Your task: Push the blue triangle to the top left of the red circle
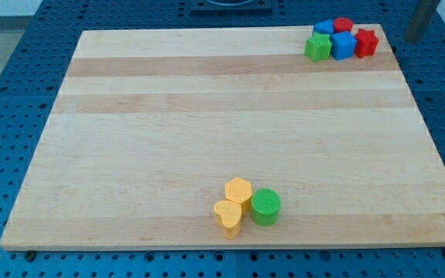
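Observation:
A tight cluster of blocks sits at the board's top right corner. The blue triangle (pixel 324 28) is at the cluster's top left, touching the red circle (pixel 343 25) on that block's left side. Below them are a green block (pixel 317 47), a blue cube (pixel 343 45) and a red block (pixel 367 42), whose shape I cannot make out for sure. A grey, blurred rod comes down at the view's top right, off the board. My tip (pixel 412 38) is to the right of the cluster and touches no block.
A yellow hexagon (pixel 239 189), a yellow heart (pixel 228 217) and a green circle (pixel 266 206) sit together near the board's bottom edge. The wooden board (pixel 207 131) lies on a blue perforated table (pixel 6 93).

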`<state>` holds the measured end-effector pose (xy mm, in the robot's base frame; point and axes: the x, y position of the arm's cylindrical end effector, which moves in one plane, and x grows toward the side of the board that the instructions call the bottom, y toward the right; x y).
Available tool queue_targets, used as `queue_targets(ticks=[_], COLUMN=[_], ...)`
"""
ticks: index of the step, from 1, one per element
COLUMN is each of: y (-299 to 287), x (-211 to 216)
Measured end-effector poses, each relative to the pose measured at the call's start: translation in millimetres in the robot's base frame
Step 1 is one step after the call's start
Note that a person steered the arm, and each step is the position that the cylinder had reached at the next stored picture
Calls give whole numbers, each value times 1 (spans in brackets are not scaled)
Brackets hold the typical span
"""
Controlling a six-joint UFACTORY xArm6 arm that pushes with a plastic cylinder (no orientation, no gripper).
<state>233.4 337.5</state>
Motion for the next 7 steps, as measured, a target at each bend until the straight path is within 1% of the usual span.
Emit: queue_targets(ticks=[2, 3, 5, 6, 7], y=[-7, -41, -165, -220, -263], x=[-37, -37, -22, 4, 34])
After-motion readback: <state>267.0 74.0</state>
